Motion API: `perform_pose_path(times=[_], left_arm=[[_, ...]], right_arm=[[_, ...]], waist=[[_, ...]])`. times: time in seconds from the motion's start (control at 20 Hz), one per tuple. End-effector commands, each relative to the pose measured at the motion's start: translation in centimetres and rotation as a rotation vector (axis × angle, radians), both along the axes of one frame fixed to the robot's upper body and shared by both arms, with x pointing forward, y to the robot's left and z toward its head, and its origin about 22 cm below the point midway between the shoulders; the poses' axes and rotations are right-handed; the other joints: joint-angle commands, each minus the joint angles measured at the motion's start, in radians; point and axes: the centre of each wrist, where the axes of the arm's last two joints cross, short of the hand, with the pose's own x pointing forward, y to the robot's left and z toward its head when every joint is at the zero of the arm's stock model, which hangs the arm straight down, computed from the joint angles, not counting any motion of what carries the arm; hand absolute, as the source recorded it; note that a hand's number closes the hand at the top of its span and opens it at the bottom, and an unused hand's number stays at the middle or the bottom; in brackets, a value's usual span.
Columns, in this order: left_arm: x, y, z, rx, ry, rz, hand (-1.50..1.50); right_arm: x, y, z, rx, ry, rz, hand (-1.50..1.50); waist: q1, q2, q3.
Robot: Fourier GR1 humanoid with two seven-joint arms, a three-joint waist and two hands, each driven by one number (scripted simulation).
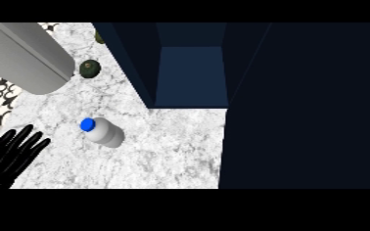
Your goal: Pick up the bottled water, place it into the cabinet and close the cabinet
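The small clear plastic water bottle with a blue cap (pixel 103 131) stands upright on the white marbled counter (pixel 173 147), ungrasped, just left of the open dark-blue cabinet (pixel 192 73). The black left hand (pixel 18 151) rests at the lower-left edge, fingers straight and spread. The right hand is out of view. The pick-up step is not yet done; a hand must curl round the bottle.

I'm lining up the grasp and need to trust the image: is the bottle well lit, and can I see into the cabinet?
Head view: the bottled water is evenly lit on the pale marble counter, its blue cap distinct and its shadow faint; the cabinet interior is dark navy and nearly featureless; the left hand reads as a flat black shape.
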Motion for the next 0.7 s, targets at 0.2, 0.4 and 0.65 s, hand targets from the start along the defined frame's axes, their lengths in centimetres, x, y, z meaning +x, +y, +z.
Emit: perform_pose_path(times=[0.2, 0.4, 0.65], left_arm=[[3.7, 0.9, -2.2, 0.05, -0.005, 0.036, -1.5], [3.5, 1.4, -4.0, 0.072, -0.032, 0.036, -1.5], [6.3, 0.7, -5.1, 0.114, 0.001, 0.041, -1.5]], right_arm=[[0.8, -0.4, -0.4, 0.001, -0.015, 0.007, -1.5], [-0.8, -1.3, 0.2, -0.014, -0.026, 0.012, -1.5], [-0.3, -1.0, 0.2, -0.001, -0.006, 0.024, -1.5]], waist=[[-0.001, 0.001, 0.0], [-0.002, 0.0, 0.0], [-0.002, 0.001, 0.0]])
